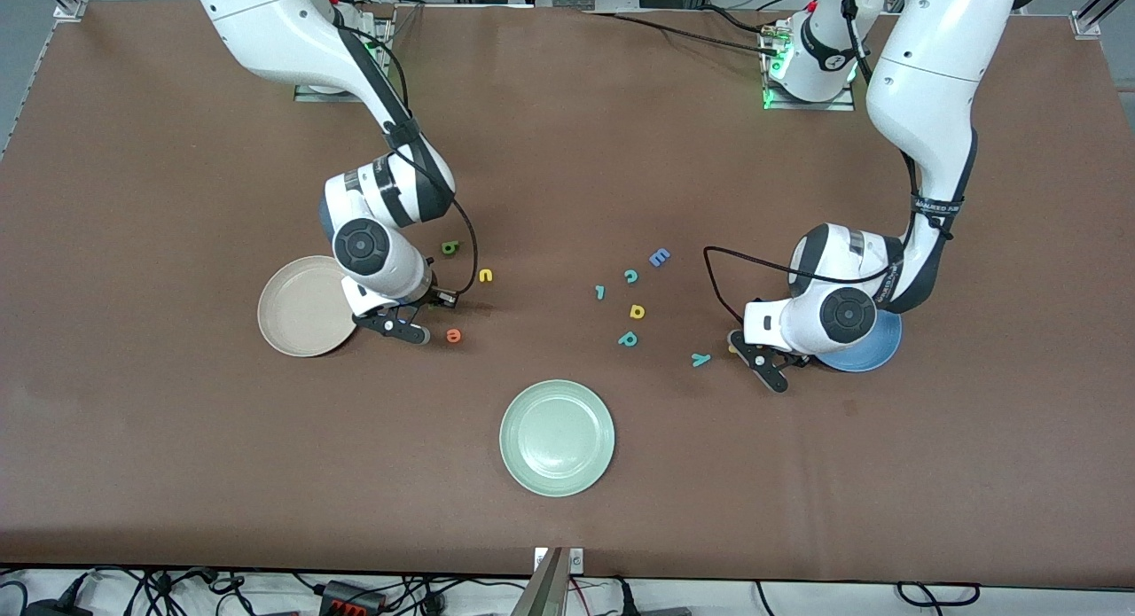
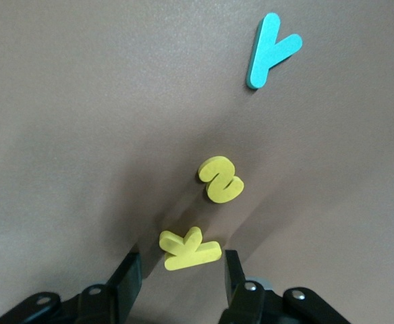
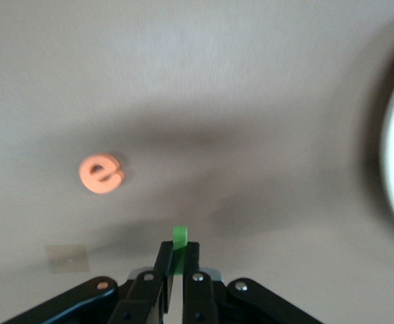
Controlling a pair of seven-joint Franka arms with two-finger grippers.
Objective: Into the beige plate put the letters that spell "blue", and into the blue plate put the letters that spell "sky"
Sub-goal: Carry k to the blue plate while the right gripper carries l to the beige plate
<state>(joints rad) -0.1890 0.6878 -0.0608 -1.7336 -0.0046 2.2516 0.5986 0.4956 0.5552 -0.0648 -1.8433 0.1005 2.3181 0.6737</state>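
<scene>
1. The brown tabletop (image 1: 177,474) holds three plates. The pale green plate (image 1: 557,437) sits nearest the front camera and is not part of the job.
2. The beige plate (image 1: 304,306) lies toward the right arm's end. The blue plate (image 1: 873,350) lies toward the left arm's end, mostly hidden under the left arm. The beige plate looks empty.
3. The right gripper (image 3: 178,260) hangs low over the tabletop, just beside the beige plate. Its fingers are pressed together on a small green bar (image 3: 179,237) — this looks like the "l". The plate's rim is close by, so the next move is likely a short carry over to it.
4. The left gripper (image 2: 182,270) is down by the blue plate, its fingers partly apart with the yellow-orange "k" (image 2: 189,248) between them. The "k" lies with its long side across the gap, and I cannot tell if the fingers touch it yet.
5. The yellow "s" (image 2: 220,179) lies just past the "k", and the teal "y" (image 1: 700,360) lies farther along the same way.
6. The green "b" (image 1: 450,248), yellow "u" (image 1: 485,276) and orange "e" (image 1: 453,335) wait on the tabletop near the right gripper — the "e" is closest to it.
</scene>
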